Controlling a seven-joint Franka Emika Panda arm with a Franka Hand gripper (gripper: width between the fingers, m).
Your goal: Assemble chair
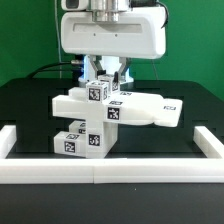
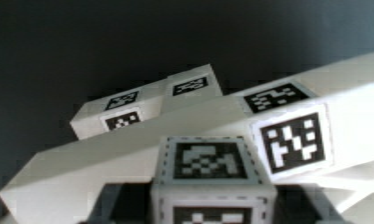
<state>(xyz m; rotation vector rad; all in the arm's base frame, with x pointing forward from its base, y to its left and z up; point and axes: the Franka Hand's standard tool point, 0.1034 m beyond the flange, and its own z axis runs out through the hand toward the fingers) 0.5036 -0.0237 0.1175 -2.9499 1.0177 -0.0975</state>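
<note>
Gripping a tagged white block (image 1: 100, 90) atop the chair (image 1: 110, 112), the gripper (image 1: 106, 76) stands partly closed above the black table (image 1: 30, 105).

Chair (image 1: 100, 115) pcs matte white — blk/wht square tags (image 2: 294, 138); table (image 1: 30, 110) black.

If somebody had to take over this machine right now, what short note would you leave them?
Gripper: closed on a tagged white block at the top of the chair.
Chair: partly built, standing mid-table inside the white rail, flat slab sticking out to the exterior view's right.
Done: several pieces look stacked together.
Left: seating and releasing this block; whether more parts remain, I cannot tell.
</note>
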